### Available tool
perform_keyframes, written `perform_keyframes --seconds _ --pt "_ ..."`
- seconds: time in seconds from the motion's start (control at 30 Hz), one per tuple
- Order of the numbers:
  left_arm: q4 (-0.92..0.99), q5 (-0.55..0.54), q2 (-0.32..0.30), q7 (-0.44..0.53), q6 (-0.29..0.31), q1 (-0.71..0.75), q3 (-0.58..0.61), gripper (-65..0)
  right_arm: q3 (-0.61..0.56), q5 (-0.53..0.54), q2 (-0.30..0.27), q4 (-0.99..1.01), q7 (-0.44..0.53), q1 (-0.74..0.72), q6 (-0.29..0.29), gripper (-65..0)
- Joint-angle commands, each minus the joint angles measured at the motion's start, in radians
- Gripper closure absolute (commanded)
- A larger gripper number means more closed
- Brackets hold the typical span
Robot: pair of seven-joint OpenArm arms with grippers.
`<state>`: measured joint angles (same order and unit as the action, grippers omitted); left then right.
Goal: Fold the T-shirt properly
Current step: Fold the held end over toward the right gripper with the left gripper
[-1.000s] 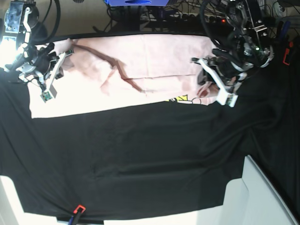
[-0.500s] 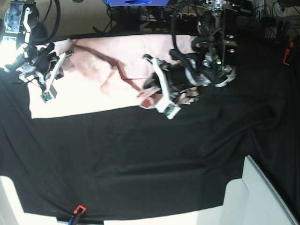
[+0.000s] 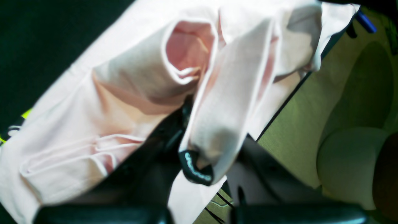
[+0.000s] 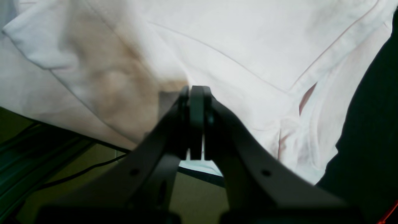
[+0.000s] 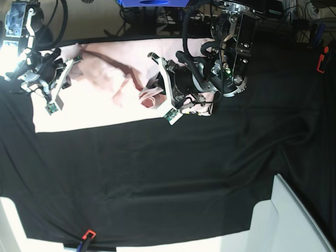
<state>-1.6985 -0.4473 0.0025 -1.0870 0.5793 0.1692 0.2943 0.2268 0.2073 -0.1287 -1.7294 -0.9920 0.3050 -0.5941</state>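
The black table cloth (image 5: 173, 178) covers nearly the whole surface. Its near half and its right side lie bare, the widest open room in the base view. One T-shirt (image 5: 105, 84) lies along the far edge of the cloth, its long axis running left to right in that view. Its left part lies flat with a straight lower edge at the left. Its right part is lifted and bunched. In the left wrist view a fold of it hangs past the cloth's far edge, over the floor beyond. Which end is collar and which is hem I cannot tell.

Two arms are at work. The left gripper (image 3: 199, 168) is clamped on a doubled fold of pink fabric, jaws almost together; the shirt's black label shows at the end of the fold in the left wrist view. In the base view this gripper (image 5: 157, 97) sits over the middle of the shirt, with the gathered fabric at its tip.

The right gripper (image 4: 196, 124) has its jaws pressed fully together. Its tip lies against the pale shirt fabric (image 4: 236, 43) at the left end of the shirt, near the table's far edge. Whether any fabric is pinched between the jaws I cannot tell. One small red clip (image 5: 88, 233) sits at the near edge of the cloth.
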Motion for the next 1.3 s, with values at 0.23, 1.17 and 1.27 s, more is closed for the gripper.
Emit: perform_keyframes --seconds 0.23,1.17,1.27 --pt "-0.015 -0.025 0.004 0.018 0.005 -0.020 -0.002 0.0 0.003 0.013 -0.006 -0.013 0.012 -0.003 -0.002 0.0" --pt "0.054 -0.534 -0.039 0.023 0.006 -0.253 0.098 -42.0 0.001 0.013 0.027 -0.013 0.006 -0.010 -0.002 -0.3" --pt "0.002 -0.531 -0.075 0.023 0.005 -0.253 0.023 -28.9 -0.045 0.010 0.021 -0.024 0.006 -0.010 -0.002 -0.3"
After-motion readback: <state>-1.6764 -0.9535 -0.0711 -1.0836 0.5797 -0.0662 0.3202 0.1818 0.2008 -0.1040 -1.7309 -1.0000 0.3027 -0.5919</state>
